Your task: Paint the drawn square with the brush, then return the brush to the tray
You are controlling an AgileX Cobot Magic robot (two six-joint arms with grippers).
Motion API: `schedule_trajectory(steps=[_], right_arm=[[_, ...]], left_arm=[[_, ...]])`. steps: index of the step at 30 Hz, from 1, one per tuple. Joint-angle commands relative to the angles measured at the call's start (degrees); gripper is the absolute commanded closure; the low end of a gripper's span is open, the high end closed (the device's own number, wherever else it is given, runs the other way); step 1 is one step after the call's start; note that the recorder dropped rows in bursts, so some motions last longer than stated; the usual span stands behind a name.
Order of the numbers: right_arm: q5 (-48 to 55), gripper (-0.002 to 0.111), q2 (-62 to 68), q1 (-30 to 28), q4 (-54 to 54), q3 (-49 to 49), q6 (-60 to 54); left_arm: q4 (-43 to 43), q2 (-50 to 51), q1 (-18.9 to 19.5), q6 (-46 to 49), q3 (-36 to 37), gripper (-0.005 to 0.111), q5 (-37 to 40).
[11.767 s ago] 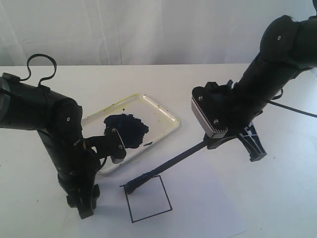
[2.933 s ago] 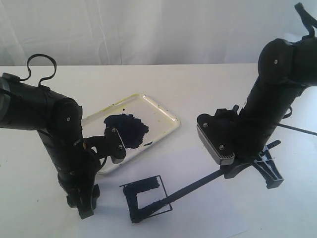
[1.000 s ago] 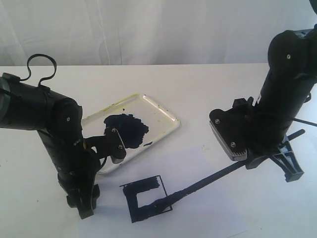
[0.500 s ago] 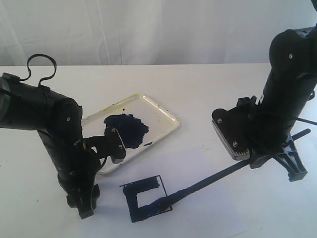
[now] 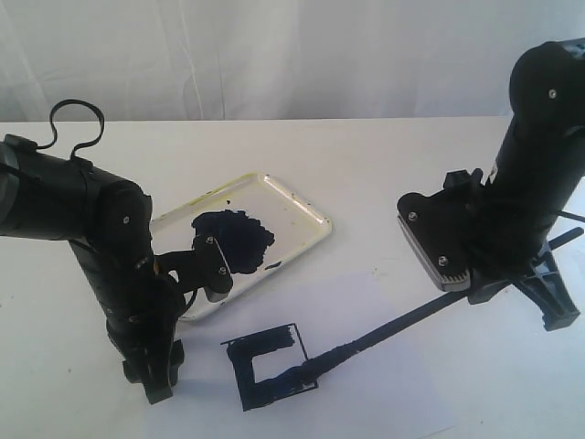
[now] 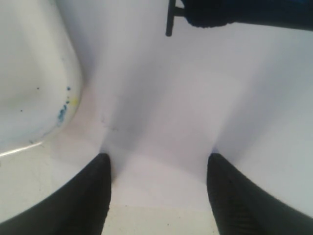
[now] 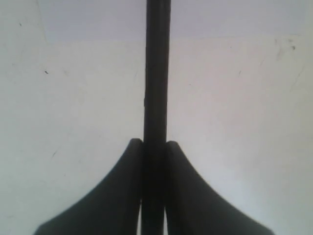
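Note:
The drawn square (image 5: 271,363) lies on white paper, with dark paint along its far, left and near sides and a blank white middle. The brush (image 5: 384,334), a long black stick, slants from my right gripper (image 5: 477,294) down to the square's near right corner, where its tip rests. In the right wrist view my right gripper (image 7: 155,144) is shut on the brush (image 7: 157,73). The tray (image 5: 306,208) with its dark paint blob (image 5: 231,240) sits behind the square. My left gripper (image 5: 151,377) stands open over the table left of the square, its fingers (image 6: 93,196) holding nothing.
The left wrist view shows the tray's rounded corner (image 6: 44,98) beside the open jaws and a painted edge of the square (image 6: 234,12) farther off. The left arm (image 5: 110,247) rises beside the tray. A white curtain (image 5: 292,55) closes the back.
My right arm has drawn back to the right, dragging the brush tip rightward along the square's near side. The left arm has not moved.

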Motion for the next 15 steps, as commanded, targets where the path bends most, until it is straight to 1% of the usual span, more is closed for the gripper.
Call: schedule_trajectory(steps=[1,4,9,15], right_arm=[[0.1,0.108,-2.1,0.0,-0.4,0.3,0.1],[0.1,0.108,-2.1,0.0,-0.4,1.0,0.1],[-3.2,0.108,-2.1,0.0,-1.2,2.8,0.1],[-2.4,0.108,-2.1,0.0,-2.6,2.8,0.4]], left_arm=[[-0.7,0.6,-0.3,-0.1,0.7,0.045,0.2],[-0.7,0.6,-0.3,-0.1,0.7,0.045,0.2],[-0.7,0.6,-0.3,-0.1,0.7,0.045,0.2],[-0.7,0.6,-0.3,-0.1,0.7,0.045,0.2]])
